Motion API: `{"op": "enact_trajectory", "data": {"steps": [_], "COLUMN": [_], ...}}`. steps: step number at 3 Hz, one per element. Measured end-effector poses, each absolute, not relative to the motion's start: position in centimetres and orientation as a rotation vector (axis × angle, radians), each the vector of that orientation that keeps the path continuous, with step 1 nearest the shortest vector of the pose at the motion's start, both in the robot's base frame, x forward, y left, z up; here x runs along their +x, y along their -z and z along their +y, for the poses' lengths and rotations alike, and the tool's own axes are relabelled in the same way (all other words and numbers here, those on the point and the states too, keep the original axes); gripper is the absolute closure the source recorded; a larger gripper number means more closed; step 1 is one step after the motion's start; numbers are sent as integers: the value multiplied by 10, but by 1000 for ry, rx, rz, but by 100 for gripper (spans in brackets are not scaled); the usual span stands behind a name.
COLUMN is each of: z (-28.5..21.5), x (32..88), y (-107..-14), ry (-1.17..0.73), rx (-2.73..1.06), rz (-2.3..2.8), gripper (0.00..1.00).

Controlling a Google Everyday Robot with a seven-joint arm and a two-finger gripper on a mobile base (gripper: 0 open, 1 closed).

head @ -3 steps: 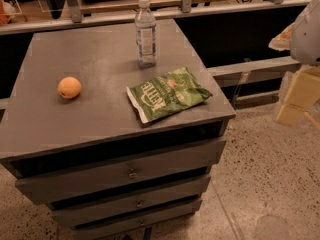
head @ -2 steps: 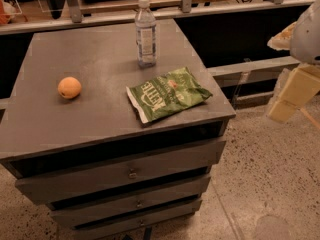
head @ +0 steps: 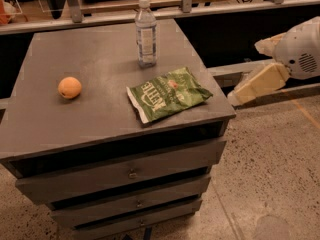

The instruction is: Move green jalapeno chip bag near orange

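The green jalapeno chip bag (head: pixel 167 95) lies flat on the grey worktop (head: pixel 95 49), in its front right part. Its lettered face is up, its pale edge points to the front left, and its lower corner reaches close to the front rim. The end effector (head: pixel 257 83) is off to the right of the bag, beyond the right edge of the worktop and out over the floor. It is clear of the bag and touches nothing, and the worktop's right side edge lies between the two. It shows as a pale cream wedge slanting down to the left from a rounded white housing (head: pixel 302 51) at the right border of the view, at roughly the same height in the view as the bag. The end effector is fully open.

The orange (head: pixel 69 87) sits on the left side of the worktop, well apart from the bag, with bare grey surface between them. A clear water bottle (head: pixel 146 32) with a white cap stands upright behind the bag, near it but not touching. Below the worktop is a stack of grey drawers (head: pixel 132 174) with small knobs, standing on a speckled floor (head: pixel 272 164).
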State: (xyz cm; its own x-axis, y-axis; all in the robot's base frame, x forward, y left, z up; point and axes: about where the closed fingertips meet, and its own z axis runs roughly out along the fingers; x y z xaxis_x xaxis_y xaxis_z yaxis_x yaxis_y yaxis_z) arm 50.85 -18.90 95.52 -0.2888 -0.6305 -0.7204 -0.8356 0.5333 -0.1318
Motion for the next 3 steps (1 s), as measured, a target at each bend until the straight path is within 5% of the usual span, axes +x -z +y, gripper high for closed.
{"op": "enact_trajectory", "data": {"steps": [3], "z": [-90], "x": [578], "y": [-912], "ry": [-485], "rx": [-1022], "rz": [1854], "gripper": [0]}}
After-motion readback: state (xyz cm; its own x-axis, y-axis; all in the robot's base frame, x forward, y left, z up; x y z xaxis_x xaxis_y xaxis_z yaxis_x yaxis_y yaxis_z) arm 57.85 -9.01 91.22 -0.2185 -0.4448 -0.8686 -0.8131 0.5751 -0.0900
